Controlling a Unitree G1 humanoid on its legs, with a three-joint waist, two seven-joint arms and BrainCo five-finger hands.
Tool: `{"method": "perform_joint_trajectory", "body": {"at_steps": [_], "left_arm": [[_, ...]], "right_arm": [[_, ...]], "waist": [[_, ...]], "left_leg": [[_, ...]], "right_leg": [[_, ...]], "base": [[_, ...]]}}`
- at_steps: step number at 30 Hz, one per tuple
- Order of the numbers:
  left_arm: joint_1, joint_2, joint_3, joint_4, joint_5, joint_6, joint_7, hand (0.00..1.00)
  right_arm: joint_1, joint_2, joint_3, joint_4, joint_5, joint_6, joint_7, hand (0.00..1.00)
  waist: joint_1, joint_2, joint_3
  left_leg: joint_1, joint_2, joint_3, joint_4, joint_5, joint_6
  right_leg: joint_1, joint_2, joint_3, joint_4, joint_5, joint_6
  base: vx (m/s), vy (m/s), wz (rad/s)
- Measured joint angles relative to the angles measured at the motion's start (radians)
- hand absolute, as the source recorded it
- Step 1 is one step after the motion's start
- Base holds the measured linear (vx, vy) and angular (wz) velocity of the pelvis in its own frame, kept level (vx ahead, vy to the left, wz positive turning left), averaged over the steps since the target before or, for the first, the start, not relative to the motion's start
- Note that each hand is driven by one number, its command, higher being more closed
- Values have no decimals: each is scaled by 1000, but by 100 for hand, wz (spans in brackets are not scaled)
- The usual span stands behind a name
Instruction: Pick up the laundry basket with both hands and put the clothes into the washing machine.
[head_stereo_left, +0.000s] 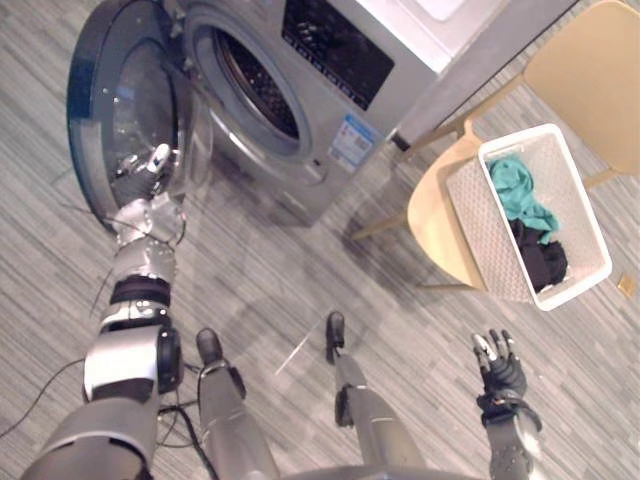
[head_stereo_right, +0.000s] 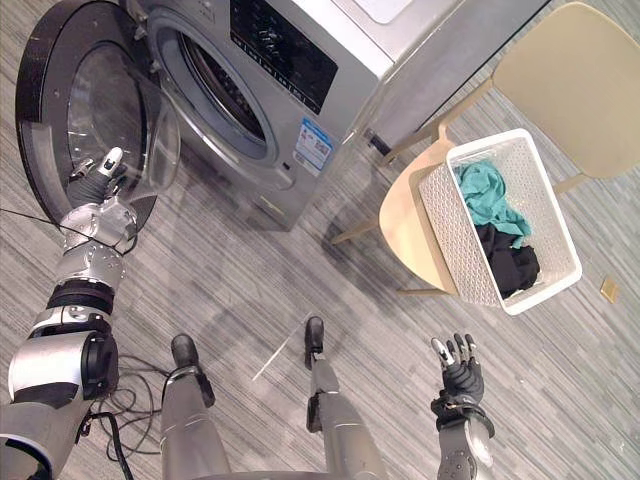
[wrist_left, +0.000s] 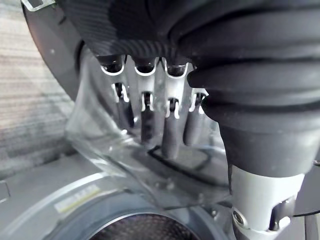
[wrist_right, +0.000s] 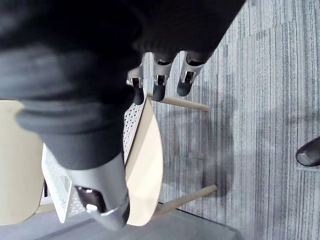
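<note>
Grey carpet (head_stereo_left: 300, 290) is bearing the chair (head_stereo_left: 432, 215) and laundry basket (head_stereo_left: 480, 230), lying ahead of the right hand (head_stereo_left: 503, 370), fingers released; the left hand (head_stereo_left: 140, 175), fingers straight, is reaching the washer door (head_stereo_left: 100, 90).

We see the left arm (head_stereo_left: 128, 355) as silver-grey rounded metal segments, banded with black rings and a round black joint. The left hand (head_stereo_left: 140, 178) and right hand (head_stereo_left: 503, 372) wear dark ribbed covers over slotted silver fingers (wrist_left: 170, 100) with dark tips.

Nothing legible here tbh. The washing machine (head_stereo_left: 275, 168) has a blue-and-white sticker (head_stereo_left: 352, 143) on its front, but the print's way too small to read.
</note>
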Motion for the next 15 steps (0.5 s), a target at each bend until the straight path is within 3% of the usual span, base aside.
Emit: {"method": "perform_joint_trajectory", "body": {"at_steps": [3, 15], "left_arm": [[0, 0, 3, 1, -1, 1, 1, 0], [7, 68, 92, 1, -2, 1, -2, 0]], "right_arm": [[0, 0, 0, 0, 1, 0, 0, 0], [-6, -1, -9, 1, 7, 1, 2, 0]], "waist": [[-5, -1, 1], [-3, 1, 42]], "left_leg": [[-1, -10, 1, 16, -2, -2], [35, -15, 10, 5, -28, 6]], "right_leg": [[4, -11, 0, 0, 13, -15], [30, -17, 1, 0, -8, -11]], "base": [[12, 37, 6], [-10, 0, 1]]}}
